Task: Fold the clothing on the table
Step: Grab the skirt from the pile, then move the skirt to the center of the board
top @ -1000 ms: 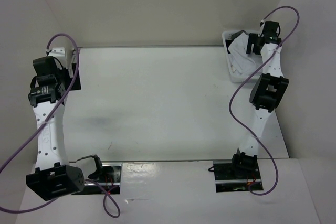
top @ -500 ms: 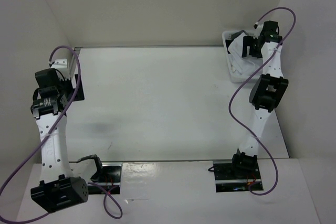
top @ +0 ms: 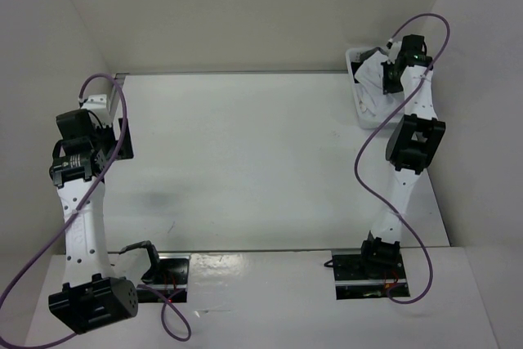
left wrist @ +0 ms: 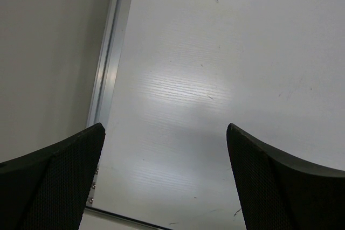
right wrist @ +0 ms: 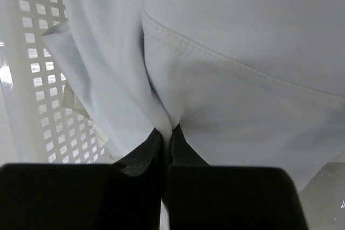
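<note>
The white table (top: pixel 245 161) is seen bare across its whole middle, from the near edge by the arm bases to the metal rail (top: pixel 237 73) along the far edge, so wide open room is left between the two arms.

The left gripper (left wrist: pixel 165 130) is held over the table's left side, close to a rail (left wrist: pixel 110 52) at the edge, its fingers (left wrist: pixel 59 171) spread wide apart with nothing between them.

The right gripper (right wrist: pixel 166 136) is reached into the white plastic basket (top: pixel 359 116) at the far right corner. Its jaws are pressed together on a fold of white cloth (right wrist: pixel 242 52), pinched just below a stitched hem. The basket's perforated wall (right wrist: pixel 32 52) is seen left of the cloth.

The black clothing cannot be made out with certainty in any view; possibly it lies hidden under an arm.
</note>
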Tool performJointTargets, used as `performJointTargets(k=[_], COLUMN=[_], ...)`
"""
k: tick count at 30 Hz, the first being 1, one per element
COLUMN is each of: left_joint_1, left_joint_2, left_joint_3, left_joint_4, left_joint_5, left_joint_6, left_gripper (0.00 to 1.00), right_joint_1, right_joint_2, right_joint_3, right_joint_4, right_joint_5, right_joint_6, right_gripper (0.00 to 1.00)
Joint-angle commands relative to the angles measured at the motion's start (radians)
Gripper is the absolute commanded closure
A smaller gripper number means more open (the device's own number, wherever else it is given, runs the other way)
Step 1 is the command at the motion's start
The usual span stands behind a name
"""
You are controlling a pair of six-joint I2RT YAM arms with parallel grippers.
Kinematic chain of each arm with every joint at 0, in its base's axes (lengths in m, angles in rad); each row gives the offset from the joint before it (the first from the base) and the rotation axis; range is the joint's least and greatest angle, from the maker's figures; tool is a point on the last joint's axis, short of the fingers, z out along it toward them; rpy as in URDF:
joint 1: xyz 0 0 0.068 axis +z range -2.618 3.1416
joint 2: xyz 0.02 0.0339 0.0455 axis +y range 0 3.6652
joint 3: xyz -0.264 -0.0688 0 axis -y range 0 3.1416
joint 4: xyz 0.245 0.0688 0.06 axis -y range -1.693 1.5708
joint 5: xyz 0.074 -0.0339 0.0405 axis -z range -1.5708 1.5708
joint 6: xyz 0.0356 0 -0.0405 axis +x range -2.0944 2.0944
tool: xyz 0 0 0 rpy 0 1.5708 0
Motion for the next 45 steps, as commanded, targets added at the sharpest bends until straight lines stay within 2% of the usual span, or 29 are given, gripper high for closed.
performJointTargets(k=[1,4,7,11,13,17,20,22,24,28,32,42,45], left_joint_1=[0.007,0.007,0.007,0.007,0.007,0.007,0.007,0.007,0.007,0.007,0.007,0.007,0.007], left_joint_2=[-0.018,-0.018,-0.009,0.000,0.010,0.020,0.020,0.030,0.030,0.030,0.020,0.020,0.020], left_joint_3=[-0.004,0.006,0.015,0.024,0.024,0.042,0.043,0.052,0.052,0.052,0.052,0.061,0.050], left_joint_4=[0.026,0.026,0.026,0.026,0.026,0.026,0.026,0.026,0.026,0.026,0.026,0.008,0.008], left_joint_5=[0.032,0.032,0.032,0.032,0.050,0.070,0.079,0.090,0.099,0.112,0.102,0.102,0.102], left_joint_6=[0.004,0.004,0.014,0.014,0.014,0.014,0.014,0.014,0.014,0.014,0.014,0.004,0.004], left_gripper=[0.01,0.01,0.01,0.01,0.01,0.01,0.01,0.01,0.01,0.01,0.01,0.01,0.01], right_joint_1=[0.013,0.004,-0.019,-0.029,-0.004,0.088,0.134,0.192,0.180,0.105,0.051,-0.072,-0.072], right_joint_2=[-0.111,-0.229,-0.366,-0.524,-0.599,-0.691,-0.723,-0.756,-0.756,-0.736,-0.727,-0.616,-0.595], right_joint_3=[-0.011,0.008,0.027,0.006,-0.037,-0.144,-0.157,-0.210,-0.244,-0.253,-0.253,0.110,0.091], right_joint_4=[-0.025,-0.025,-0.034,-0.056,-0.056,-0.026,-0.045,-0.005,0.029,0.049,0.122,0.162,0.172], right_joint_5=[0.006,-0.036,-0.181,-0.533,-0.579,-0.490,-0.518,-0.446,-0.386,-0.424,-0.355,-0.370,-0.347], right_joint_6=[-0.001,-0.001,-0.001,-0.012,-0.045,-0.066,-0.075,-0.075,-0.057,-0.023,0.025,0.152,0.143], right_gripper=[1.00,1.00,1.00,1.00,1.00,1.00,1.00,1.00,1.00,1.00,1.00,1.00,1.00])
